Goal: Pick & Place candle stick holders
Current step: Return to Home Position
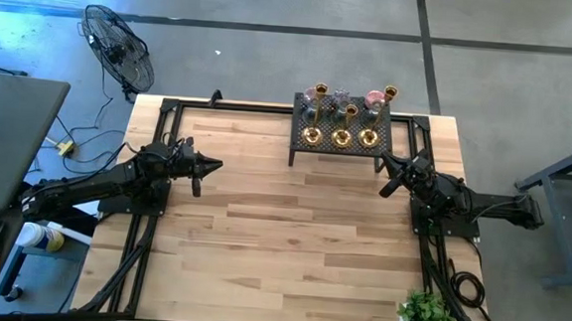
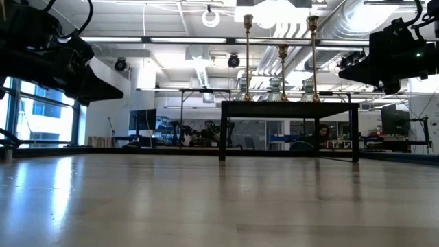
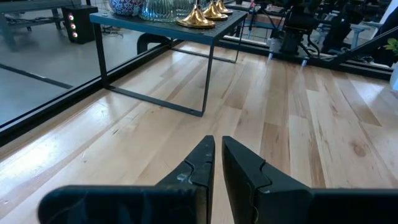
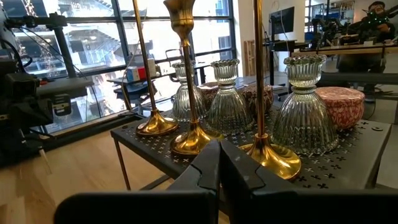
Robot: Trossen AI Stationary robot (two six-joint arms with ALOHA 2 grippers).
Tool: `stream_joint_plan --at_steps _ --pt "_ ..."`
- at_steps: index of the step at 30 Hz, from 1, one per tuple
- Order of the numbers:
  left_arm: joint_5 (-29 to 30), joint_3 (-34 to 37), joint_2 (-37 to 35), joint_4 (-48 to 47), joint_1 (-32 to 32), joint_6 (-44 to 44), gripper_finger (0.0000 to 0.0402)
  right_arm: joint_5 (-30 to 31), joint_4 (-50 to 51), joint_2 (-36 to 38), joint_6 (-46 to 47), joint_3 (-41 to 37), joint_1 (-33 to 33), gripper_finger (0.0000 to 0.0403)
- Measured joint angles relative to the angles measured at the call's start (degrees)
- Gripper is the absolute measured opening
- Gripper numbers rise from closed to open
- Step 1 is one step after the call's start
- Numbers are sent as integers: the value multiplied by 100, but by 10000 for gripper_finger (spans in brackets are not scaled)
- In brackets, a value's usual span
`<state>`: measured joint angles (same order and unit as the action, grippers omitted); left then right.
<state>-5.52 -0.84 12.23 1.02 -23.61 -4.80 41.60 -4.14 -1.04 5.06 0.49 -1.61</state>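
The candle stick holders stand by their bases on a black perforated rack (image 1: 342, 134) at the table's far edge. Three brass ones (image 1: 341, 137) line its near side, with clear glass ones (image 4: 305, 118) and a pink cup (image 4: 339, 106) behind them. In the low view their slim brass stems (image 2: 282, 68) rise above the rack. My left gripper (image 1: 214, 164) hovers shut over the table's left part, pointing toward the rack, and holds nothing (image 3: 218, 142). My right gripper (image 1: 385, 165) is shut and empty just off the rack's near right corner, facing the brass bases (image 4: 194, 142).
A small green plant (image 1: 426, 316) sits at the table's near right corner. Black frame rails (image 1: 158, 133) run along the table's left, right and far sides. A floor fan (image 1: 119, 49) stands beyond the far left corner. Bare wood (image 1: 291, 240) lies between the arms.
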Motion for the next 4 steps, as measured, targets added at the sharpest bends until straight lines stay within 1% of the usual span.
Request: stream_joint_plan --at_steps 4 --pt "0 0 0 1 1 -1 28 0 0 0 0 0 0 0"
